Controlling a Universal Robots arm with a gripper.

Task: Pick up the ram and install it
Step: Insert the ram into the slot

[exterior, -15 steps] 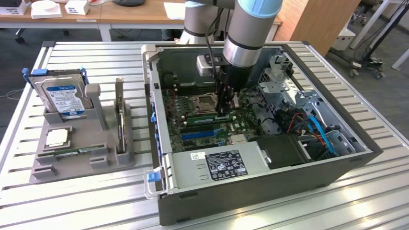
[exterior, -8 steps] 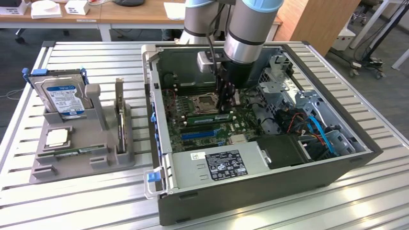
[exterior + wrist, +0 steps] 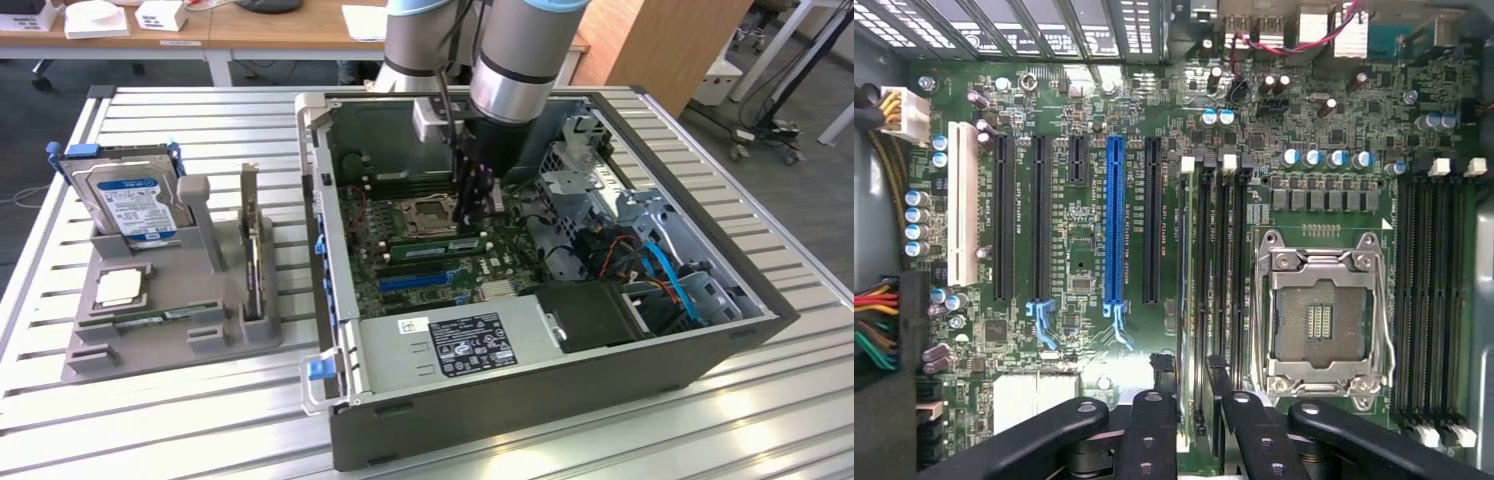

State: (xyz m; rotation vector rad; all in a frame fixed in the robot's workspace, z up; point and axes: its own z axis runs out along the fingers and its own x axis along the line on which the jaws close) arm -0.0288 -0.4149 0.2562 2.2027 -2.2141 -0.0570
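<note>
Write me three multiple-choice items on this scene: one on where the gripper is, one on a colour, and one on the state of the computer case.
1. Where is the gripper?
A. Parked well clear of the case
B. Down inside the computer case, over the motherboard
C. Raised high above the case

2. What colours are on the label of the hard drive?
A. Blue and white
B. Red and yellow
C. Plain black

3. What state is the computer case in?
A. Shut, with its side panel on
B. Wrapped in plastic
C. Open, with the motherboard exposed

Answers:
1 B: in the exterior view the arm reaches into the case, and the wrist view looks straight onto the board.
2 A: the label is blue and white in the exterior view.
3 C: no panel covers the case, so the slots and cables are in plain sight.
</note>
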